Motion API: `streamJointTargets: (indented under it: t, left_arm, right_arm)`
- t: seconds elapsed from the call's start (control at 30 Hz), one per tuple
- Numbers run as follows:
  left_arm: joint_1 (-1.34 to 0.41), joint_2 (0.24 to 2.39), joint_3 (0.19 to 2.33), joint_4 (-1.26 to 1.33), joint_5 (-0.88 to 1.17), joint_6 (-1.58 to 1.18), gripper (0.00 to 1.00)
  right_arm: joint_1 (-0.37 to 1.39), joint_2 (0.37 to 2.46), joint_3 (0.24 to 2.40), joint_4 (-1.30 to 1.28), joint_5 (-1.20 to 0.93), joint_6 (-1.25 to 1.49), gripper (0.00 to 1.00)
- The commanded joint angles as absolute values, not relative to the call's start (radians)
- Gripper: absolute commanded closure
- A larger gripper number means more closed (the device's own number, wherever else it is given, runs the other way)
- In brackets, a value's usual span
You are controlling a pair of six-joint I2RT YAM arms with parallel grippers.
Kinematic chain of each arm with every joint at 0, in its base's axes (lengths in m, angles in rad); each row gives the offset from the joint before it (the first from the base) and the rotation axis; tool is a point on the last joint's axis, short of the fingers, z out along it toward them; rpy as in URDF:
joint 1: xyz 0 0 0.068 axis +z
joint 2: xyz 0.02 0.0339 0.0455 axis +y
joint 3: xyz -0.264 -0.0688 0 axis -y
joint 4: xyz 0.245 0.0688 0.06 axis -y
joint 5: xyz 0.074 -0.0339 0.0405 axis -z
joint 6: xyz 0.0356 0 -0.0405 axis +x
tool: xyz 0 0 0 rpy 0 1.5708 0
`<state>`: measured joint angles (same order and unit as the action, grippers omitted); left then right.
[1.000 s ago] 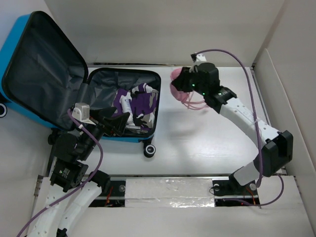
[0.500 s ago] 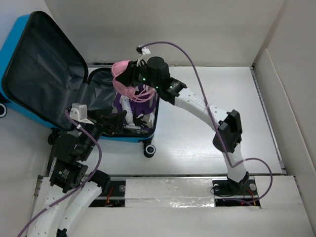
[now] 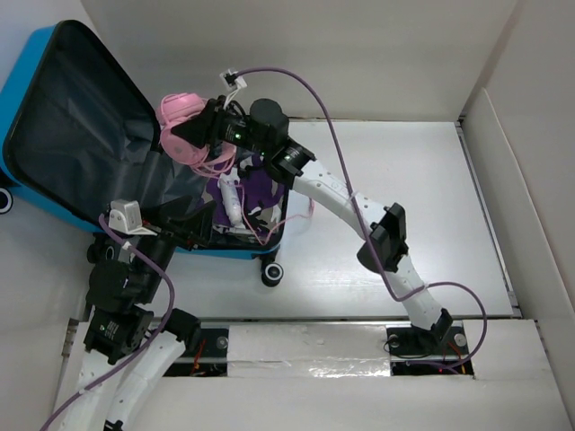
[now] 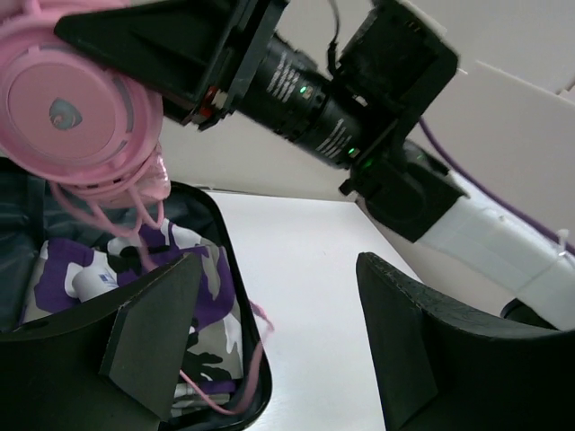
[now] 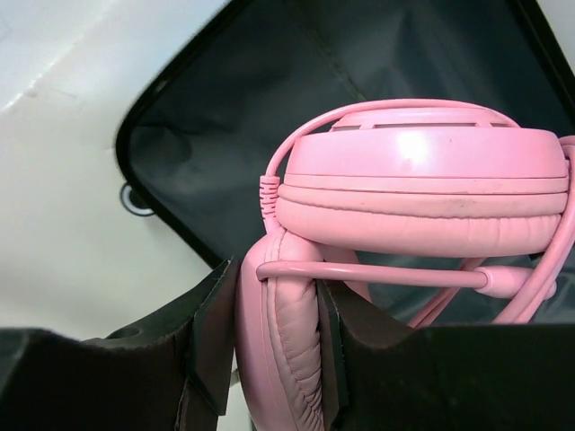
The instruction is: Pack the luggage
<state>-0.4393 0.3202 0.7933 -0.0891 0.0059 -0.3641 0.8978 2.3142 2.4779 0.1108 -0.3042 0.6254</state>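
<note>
Luggage (image 3: 81,117) lies open at the upper left of the top view, with the headphones (image 3: 184,121) in my right claw (image 3: 193,136) above its hinge.

My right claw is clenched on one ear cup, the pads squeezing its cushion. My left claw (image 4: 278,332) is spread wide and empty, low by the near rim at the left of the frame. I judge the best move is to bring the headphones down onto the cloth (image 3: 256,189) in the lower half, not against the raised lid, and to let go only once they rest. The cord (image 4: 260,337) hangs over the rim, so it should go inside or the lid may pinch it. The table (image 3: 404,206) is white and smooth, boxed by white walls (image 3: 359,54), with open room at the right of the frame.
</note>
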Motion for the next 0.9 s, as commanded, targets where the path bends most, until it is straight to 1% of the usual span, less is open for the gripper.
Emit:
streamJointTargets:
  t: [0.0,0.03,0.07,0.1,0.13,0.17,0.2,0.23,0.37,0.47,0.5,0.53,0.57,0.6,0.63,0.67,0.7,0.73,0.77,0.87]
  left_arm:
    - [-0.445,0.308,0.807,-0.044,-0.028,-0.365,0.32]
    - [-0.445,0.307,0.807,-0.044,-0.026,-0.365,0.32]
    - [-0.445,0.307,0.805,-0.043,-0.023,-0.365,0.32]
    - [-0.445,0.307,0.802,-0.04,-0.017,-0.364,0.32]
    - [-0.445,0.308,0.802,-0.04,-0.014,-0.365,0.32]
    - [-0.445,0.313,0.801,-0.04,-0.011,-0.364,0.32]
    - [-0.445,0.313,0.801,-0.038,-0.008,-0.365,0.32]
    - [-0.445,0.314,0.799,-0.037,-0.006,-0.364,0.32]
    - [-0.445,0.327,0.799,-0.032,-0.006,-0.364,0.32]
    - [-0.436,0.33,0.796,-0.032,0.029,-0.365,0.32]
    - [-0.436,0.328,0.798,-0.031,0.032,-0.365,0.32]
    - [-0.436,0.328,0.795,-0.031,0.034,-0.365,0.32]
    - [-0.436,0.33,0.795,-0.029,0.034,-0.367,0.32]
    - [-0.436,0.33,0.795,-0.029,0.038,-0.367,0.32]
    - [-0.436,0.33,0.795,-0.029,0.038,-0.367,0.32]
    - [-0.436,0.331,0.795,-0.028,0.038,-0.367,0.32]
    - [-0.436,0.333,0.793,-0.028,0.041,-0.367,0.32]
    - [-0.436,0.334,0.793,-0.028,0.043,-0.367,0.32]
    - [-0.436,0.336,0.795,-0.029,0.044,-0.367,0.32]
    - [-0.436,0.339,0.795,-0.028,0.048,-0.365,0.32]
  right_arm:
    - [0.894,2.385,2.539,0.192,-0.285,0.673,0.98]
    - [0.894,2.446,2.566,0.134,-0.285,0.675,0.93]
    - [0.894,2.474,2.58,0.108,-0.285,0.669,0.82]
    - [0.903,2.496,2.592,0.077,-0.272,0.661,0.47]
    - [0.904,2.52,2.605,0.019,-0.267,0.635,0.31]
    - [0.904,2.523,2.632,-0.007,-0.265,0.617,0.21]
    - [0.904,2.516,2.634,-0.049,-0.241,0.598,0.05]
    - [0.893,2.499,2.62,-0.067,-0.215,0.56,0.0]
    - [0.851,2.321,2.485,-0.142,-0.114,0.463,0.0]
    - [0.802,2.206,2.291,-0.141,-0.039,0.417,0.0]
    - [0.789,2.101,2.091,-0.094,-0.016,0.417,0.0]
    - [0.751,2.045,1.98,-0.034,-0.015,0.442,0.03]
    - [0.729,1.993,1.876,0.095,-0.02,0.46,0.07]
    - [0.707,1.906,1.782,0.145,-0.028,0.475,0.26]
    - [0.665,1.869,1.628,0.199,-0.017,0.497,0.39]
    - [0.648,1.837,1.562,0.21,-0.005,0.505,0.57]
    - [0.631,1.81,1.504,0.212,0.049,0.508,0.85]
    - [0.617,1.775,1.453,0.213,0.064,0.502,0.96]
    - [0.608,1.767,1.381,0.187,0.08,0.499,1.0]
    - [0.597,1.779,1.299,0.1,0.126,0.471,1.0]
